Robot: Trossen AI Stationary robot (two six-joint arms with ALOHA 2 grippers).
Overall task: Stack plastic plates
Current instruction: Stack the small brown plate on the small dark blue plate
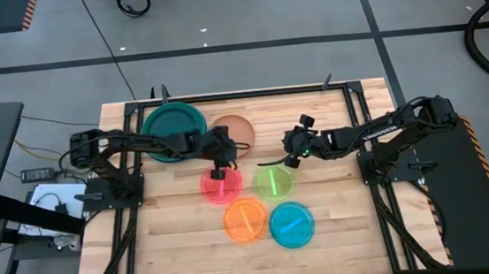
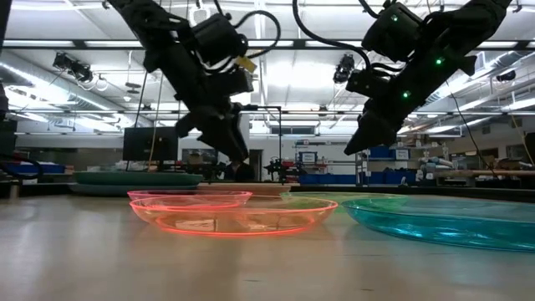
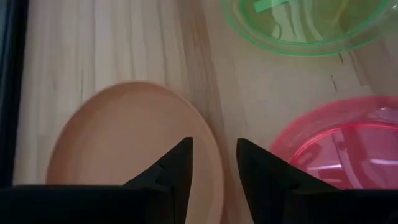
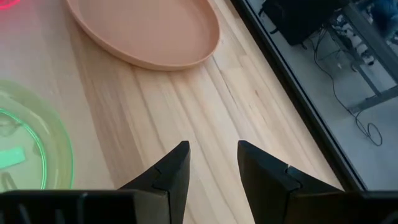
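The left gripper (image 1: 221, 167), fingers narrowly parted and holding nothing, hangs over the near rim of the tan plate (image 1: 234, 131), probably to pinch that edge. The tan plate lies flat beside the stacked large teal plate (image 1: 172, 121). The right gripper (image 1: 292, 157), also slightly open and empty, waits above bare bench (image 1: 341, 226) beside the green plate (image 1: 272, 181). Pink (image 1: 220, 186), orange (image 1: 245, 219) and light blue (image 1: 291, 224) plates lie unstacked.

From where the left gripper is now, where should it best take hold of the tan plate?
Probably at the raised rim nearest the left gripper, which is open at that edge. The tan plate lies flat on the table, so one finger goes over the rim and one outside it.
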